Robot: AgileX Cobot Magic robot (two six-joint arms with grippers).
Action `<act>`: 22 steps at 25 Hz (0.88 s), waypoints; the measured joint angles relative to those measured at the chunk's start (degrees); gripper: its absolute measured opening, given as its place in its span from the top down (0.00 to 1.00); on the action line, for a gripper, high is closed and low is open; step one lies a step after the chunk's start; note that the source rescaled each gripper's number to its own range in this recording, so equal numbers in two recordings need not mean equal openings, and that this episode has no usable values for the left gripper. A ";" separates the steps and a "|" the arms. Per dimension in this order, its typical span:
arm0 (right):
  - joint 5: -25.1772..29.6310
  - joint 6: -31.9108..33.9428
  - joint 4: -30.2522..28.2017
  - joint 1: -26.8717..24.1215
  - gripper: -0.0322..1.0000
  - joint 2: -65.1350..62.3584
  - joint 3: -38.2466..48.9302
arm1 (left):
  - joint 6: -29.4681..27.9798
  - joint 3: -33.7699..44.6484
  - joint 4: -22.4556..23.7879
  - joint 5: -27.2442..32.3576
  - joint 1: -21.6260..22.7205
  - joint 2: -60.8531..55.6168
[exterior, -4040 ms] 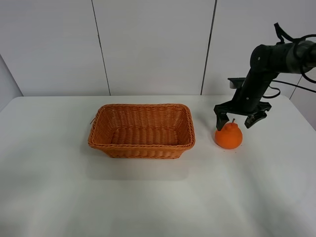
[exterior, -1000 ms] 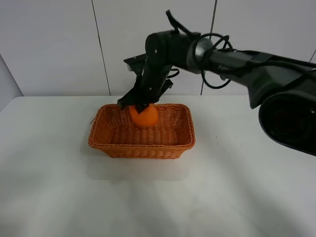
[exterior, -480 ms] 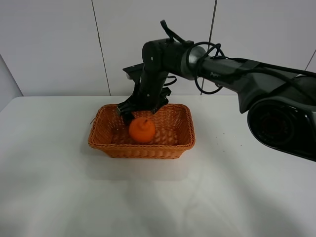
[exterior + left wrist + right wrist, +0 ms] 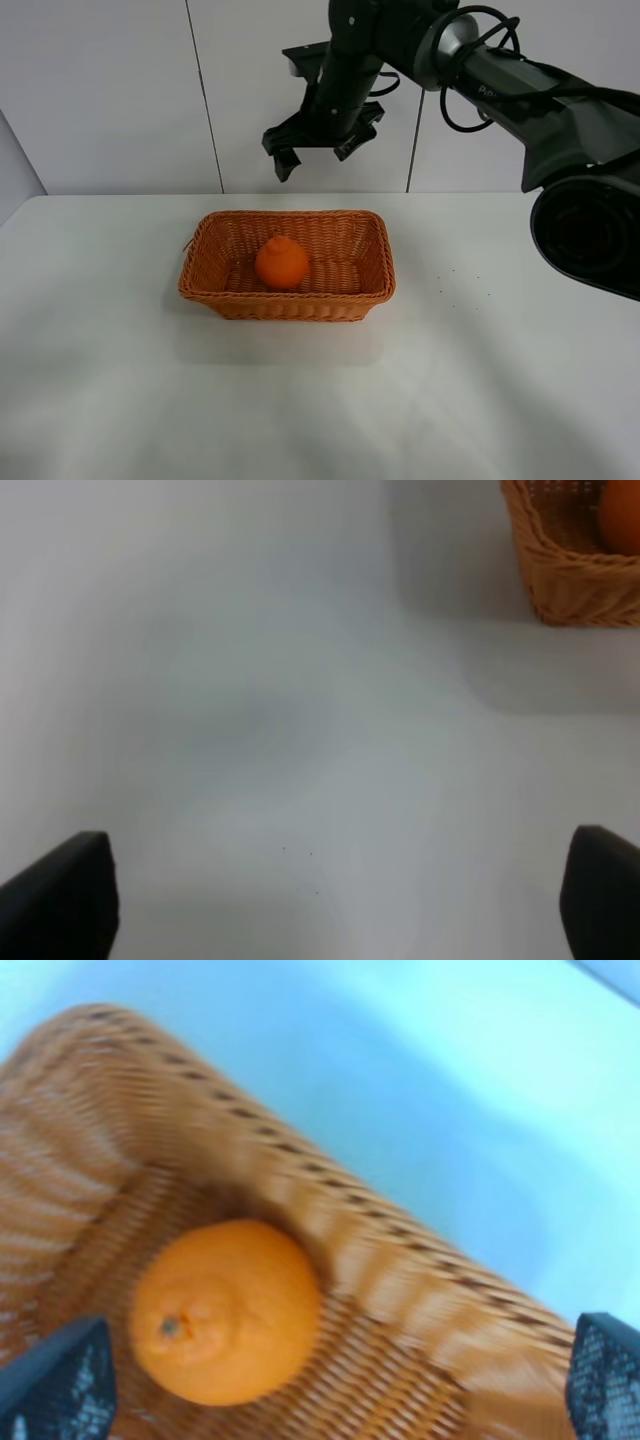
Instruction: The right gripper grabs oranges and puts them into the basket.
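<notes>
The orange [image 4: 281, 264] lies on the woven floor of the basket [image 4: 290, 305], a little left of centre in the high view, free of the arm that carried it. The right fingers [image 4: 278, 158] are spread apart and hold nothing. Half a second ago they were down at the basket's far rim, just behind the fruit. They have since risen well clear and now hang high above the back edge against the wall panels. A second ago the orange was still gripped over the basket, and four seconds ago it sat on the white bench [image 4: 450, 380] to the basket's right with the claw just above it.

The right wrist camera looks down between its two parted fingertips onto the fruit, stem end up, resting near one inner wall. That picture is smeared, which fits an arm in motion. The left fingers [image 4: 60, 900] are also wide open and empty over bare bench. One corner of the basket and a sliver of the orange show at the edge of that wrist view.

No other fruit shows on the bench. With the one orange delivered and let go, the task looks done, and only the arm's retreat remains
</notes>
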 joint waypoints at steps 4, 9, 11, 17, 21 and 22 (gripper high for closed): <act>-0.01 -0.37 0.00 -6.93 0.00 0.64 0.27 | 0.00 0.00 0.00 0.00 0.00 0.00; -0.01 -0.43 -0.18 -17.27 0.00 0.83 0.76 | 0.00 0.00 0.00 0.00 0.00 0.00; -0.01 -0.43 -0.18 -20.67 0.00 0.95 0.76 | 0.00 0.00 0.00 0.00 0.00 0.00; -0.01 -0.43 1.33 -27.54 0.00 1.06 0.84 | 0.00 0.00 0.00 0.00 0.00 0.00; 0.05 -0.43 1.99 -28.41 0.00 1.11 1.03 | 0.00 0.00 0.00 0.00 0.00 0.00; 0.00 -0.43 2.27 -28.41 0.00 0.90 1.29 | 0.00 0.00 0.00 0.00 0.00 0.00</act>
